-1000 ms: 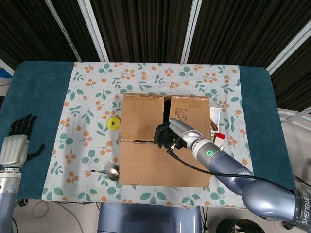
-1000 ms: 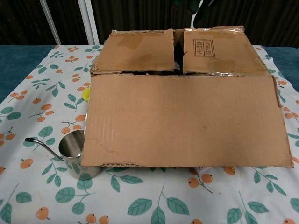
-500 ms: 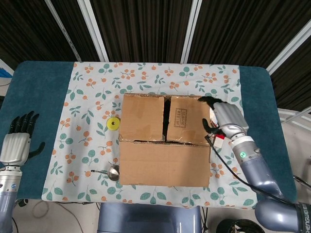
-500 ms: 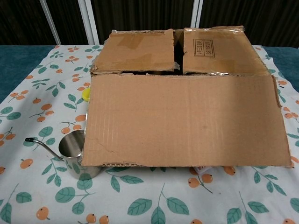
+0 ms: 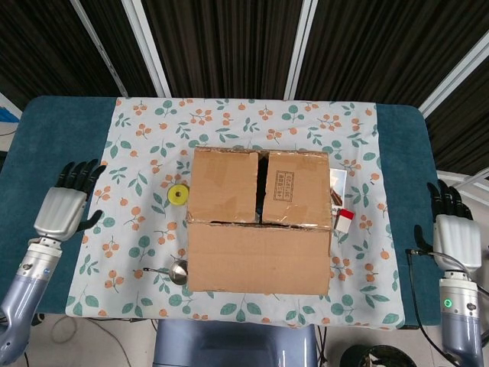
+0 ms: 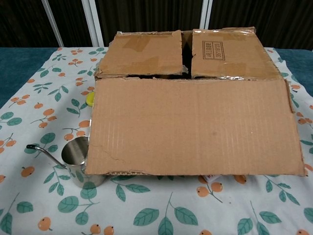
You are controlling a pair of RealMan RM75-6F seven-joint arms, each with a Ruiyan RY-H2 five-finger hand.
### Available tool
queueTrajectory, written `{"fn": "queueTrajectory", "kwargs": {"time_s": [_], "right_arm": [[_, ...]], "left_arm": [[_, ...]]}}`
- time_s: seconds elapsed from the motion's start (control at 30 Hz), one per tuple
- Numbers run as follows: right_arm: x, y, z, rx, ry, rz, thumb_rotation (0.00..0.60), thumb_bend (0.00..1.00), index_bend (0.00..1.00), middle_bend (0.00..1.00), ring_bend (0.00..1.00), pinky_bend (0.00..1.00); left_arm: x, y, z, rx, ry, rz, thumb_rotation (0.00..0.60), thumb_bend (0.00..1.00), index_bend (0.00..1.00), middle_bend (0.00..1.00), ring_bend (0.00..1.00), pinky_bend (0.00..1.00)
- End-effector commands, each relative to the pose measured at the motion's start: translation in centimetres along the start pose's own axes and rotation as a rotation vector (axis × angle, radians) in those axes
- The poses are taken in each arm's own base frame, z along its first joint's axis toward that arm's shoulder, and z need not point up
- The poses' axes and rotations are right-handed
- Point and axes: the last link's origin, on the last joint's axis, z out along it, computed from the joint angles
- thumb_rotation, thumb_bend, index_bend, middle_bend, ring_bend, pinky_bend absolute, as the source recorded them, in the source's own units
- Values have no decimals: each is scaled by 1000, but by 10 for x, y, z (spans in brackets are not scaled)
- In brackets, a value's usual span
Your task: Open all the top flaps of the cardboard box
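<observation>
I have pulled my right hand off the brown cardboard box mid-frame to the right edge, left hand also empty, fingers spread; two far flaps remain flat.

The cardboard box sits in the middle of the tablecloth on the bench. Its big front flap lies folded out toward the robot, with two smaller flaps side by side behind it. The metal pitcher stands at the flap's front left corner. The left hand and right hand are well apart from the box, at the bench's left and right edges
</observation>
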Motion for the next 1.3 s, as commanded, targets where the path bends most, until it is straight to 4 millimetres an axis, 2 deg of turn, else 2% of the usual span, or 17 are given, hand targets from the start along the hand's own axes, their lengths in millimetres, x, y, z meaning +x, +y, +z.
{"fn": "queueTrajectory", "kwargs": {"time_s": [0.03, 0.27, 0.43, 0.57, 0.73, 0.87, 1.13, 1.3], "right_arm": [[-17, 11, -10, -19, 11, 56, 600, 464, 0, 0, 8, 227], [-25, 14, -6, -7, 21, 111, 600, 482, 0, 0, 9, 227], [-28, 16, -5, -14, 15, 158, 600, 490, 0, 0, 9, 227], [-30, 18, -4, -16, 6, 178, 600, 497, 0, 0, 9, 227], [-30, 19, -3, -18, 7, 196, 600, 503, 2, 0, 9, 227], [-30, 20, -3, -27, 4, 210, 600, 508, 7, 0, 9, 226], [-30, 20, -3, -29, -4, 217, 600, 525, 8, 0, 9, 227], [-31, 19, -4, -29, -10, 221, 600, 532, 8, 0, 9, 226]], "left_arm": [[25, 30, 29, -130, -3, 65, 600, 295, 0, 0, 0, 0], [56, 90, 73, -373, -80, 228, 600, 418, 0, 0, 0, 6], [77, 146, 103, -536, -109, 316, 600, 556, 0, 12, 0, 61], [80, 188, 124, -638, -140, 353, 600, 627, 6, 53, 8, 105], [73, 230, 139, -727, -167, 390, 600, 676, 84, 163, 92, 182], [64, 252, 148, -761, -180, 410, 600, 707, 139, 231, 140, 228], [44, 281, 158, -799, -210, 446, 600, 719, 144, 234, 144, 232], [39, 294, 161, -812, -211, 445, 600, 741, 153, 252, 160, 243]]}}
